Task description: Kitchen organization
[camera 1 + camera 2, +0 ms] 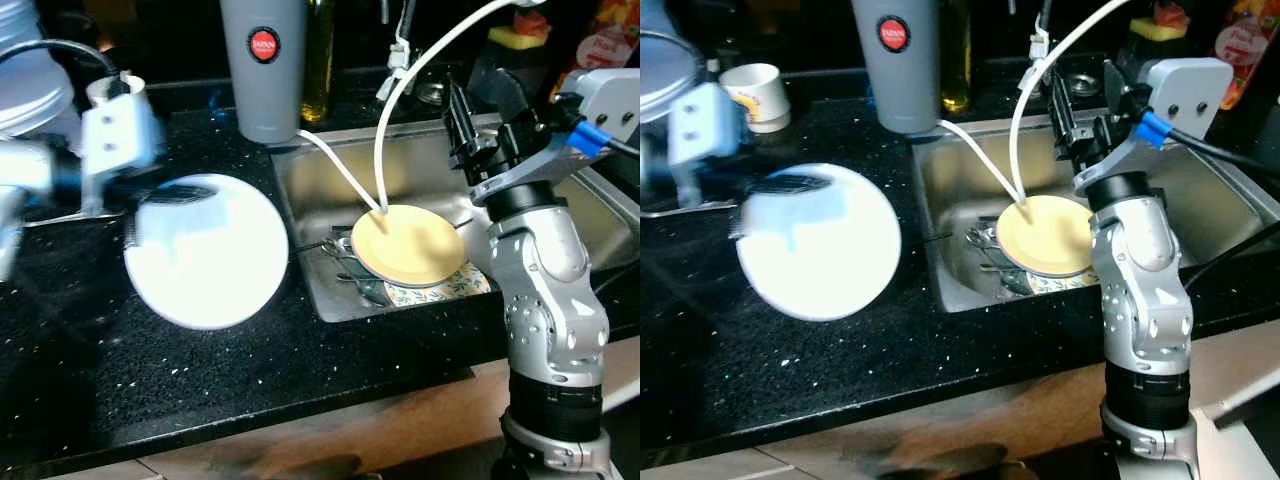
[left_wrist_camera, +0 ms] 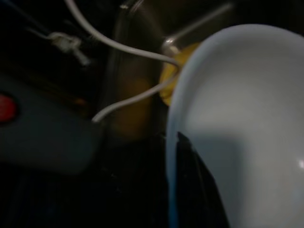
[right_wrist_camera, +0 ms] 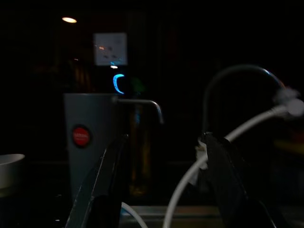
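**One plate lifted out, several pieces left in the sink**

One white plate (image 1: pixel 208 262) is held by the left claw (image 1: pixel 160 200) at the centre left of the head views, over the black speckled worktop (image 1: pixel 250 380); the dark fingers are seen clamped across the plate's upper rim, and in the left wrist view a finger lies along the plate's edge. The plate is being carried clear of the worktop, and that side is blurred.

Right of centre, the steel sink (image 1: pixel 300 200) is seen to hold a yellow plate (image 1: pixel 408 245) tilted on top of cutlery (image 1: pixel 340 250) and a patterned dish (image 1: pixel 440 290). One white hose runs down from the top of the frame to the yellow plate, and another white stretch runs there from the foot of the grey canister.

The right claw (image 1: pixel 1070 105) is raised above the sink's far edge, fingers spread apart and empty, as the right wrist view confirms.

The organising is judged to be at an early to middle stage: the white plate has no final place yet, and the sink's contents are untouched. A grey canister (image 1: pixel 262 65) and a paper cup (image 1: pixel 755 95) stand at the back of the worktop.
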Controlling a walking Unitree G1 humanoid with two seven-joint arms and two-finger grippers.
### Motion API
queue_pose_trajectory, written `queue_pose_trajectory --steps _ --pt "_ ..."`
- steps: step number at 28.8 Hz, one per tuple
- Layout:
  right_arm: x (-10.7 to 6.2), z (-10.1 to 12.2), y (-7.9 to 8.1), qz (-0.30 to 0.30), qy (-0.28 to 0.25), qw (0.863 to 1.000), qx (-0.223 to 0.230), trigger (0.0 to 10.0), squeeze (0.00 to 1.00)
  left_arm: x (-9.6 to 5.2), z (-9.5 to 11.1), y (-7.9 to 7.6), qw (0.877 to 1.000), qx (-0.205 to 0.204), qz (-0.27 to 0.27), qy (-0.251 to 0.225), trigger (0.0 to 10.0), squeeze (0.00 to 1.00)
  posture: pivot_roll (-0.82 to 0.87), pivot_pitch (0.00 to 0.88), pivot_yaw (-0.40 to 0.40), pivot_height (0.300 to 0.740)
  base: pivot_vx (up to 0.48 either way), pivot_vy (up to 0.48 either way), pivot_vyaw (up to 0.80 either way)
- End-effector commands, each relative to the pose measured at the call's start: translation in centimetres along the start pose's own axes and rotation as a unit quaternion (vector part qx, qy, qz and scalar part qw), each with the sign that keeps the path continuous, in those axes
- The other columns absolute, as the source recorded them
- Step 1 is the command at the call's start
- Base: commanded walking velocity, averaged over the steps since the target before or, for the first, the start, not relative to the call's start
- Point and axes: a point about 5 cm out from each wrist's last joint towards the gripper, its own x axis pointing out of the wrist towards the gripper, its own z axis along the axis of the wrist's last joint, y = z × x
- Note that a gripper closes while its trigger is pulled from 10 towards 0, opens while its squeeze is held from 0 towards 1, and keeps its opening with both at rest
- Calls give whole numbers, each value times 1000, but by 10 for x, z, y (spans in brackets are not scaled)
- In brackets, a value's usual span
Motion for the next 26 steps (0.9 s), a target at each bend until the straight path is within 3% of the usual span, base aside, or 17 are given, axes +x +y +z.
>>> queue_pose_trajectory --steps 1,4,5,7,11,13,15,17,19,20,21,22,26 --pt "1 3 -3 -6 -9 1000 -3 10000 0 41 -20 -18 999 -7 9 41 10000 0 45 59 -10 740 0 0 0" --pt "0 4 -3 -8 -10 1000 -4 10000 0 78 -16 -17 997 -5 72 40 10000 0 24 60 -5 740 0 0 0" --pt "0 4 -3 -8 -10 1000 -4 10000 0 78 -16 -17 997 -5 72 40 10000 0 24 60 -5 740 0 0 0" --pt "-1 5 -2 -9 -10 1000 -4 10000 0 110 -4 -16 990 2 140 32 10000 0 20 65 0 740 0 0 0" --pt "-2 5 -2 -9 -10 1000 -4 10000 0 127 4 -16 981 46 183 40 10000 0 15 68 1 740 0 0 0" --pt "-2 5 -1 -10 -10 1000 -3 10000 0 140 17 -13 966 92 241 33 10000 0 11 71 4 740 0 0 0" --pt "-2 5 -1 -12 -10 1000 -3 10000 0 144 27 -8 951 107 290 16 10000 0 10 71 5 740 0 0 0" --pt "-2 5 -1 -12 -9 1000 -4 10000 0 138 32 1 936 112 333 1 10000 0 15 73 6 740 0 0 0" --pt "-2 4 -1 -13 -9 1000 -3 10000 0 135 33 6 929 111 352 -5 10000 0 16 73 6 740 0 0 0" --pt "-2 4 -1 -13 -9 1000 -3 10000 0 126 35 14 920 99 379 -16 10000 0 16 72 7 740 0 0 0" --pt "-2 4 -1 -13 -9 1000 -3 10000 0 126 35 14 920 99 379 -16 10000 0 16 72 7 740 0 0 0" --pt "-2 4 -1 -14 -10 1000 -2 10000 0 110 36 30 900 85 426 -27 10000 0 20 71 7 740 0 0 0" --pt "-2 4 -2 -15 -10 1000 -1 10000 0 77 37 58 876 32 479 -46 10000 0 30 70 3 740 0 0 0"
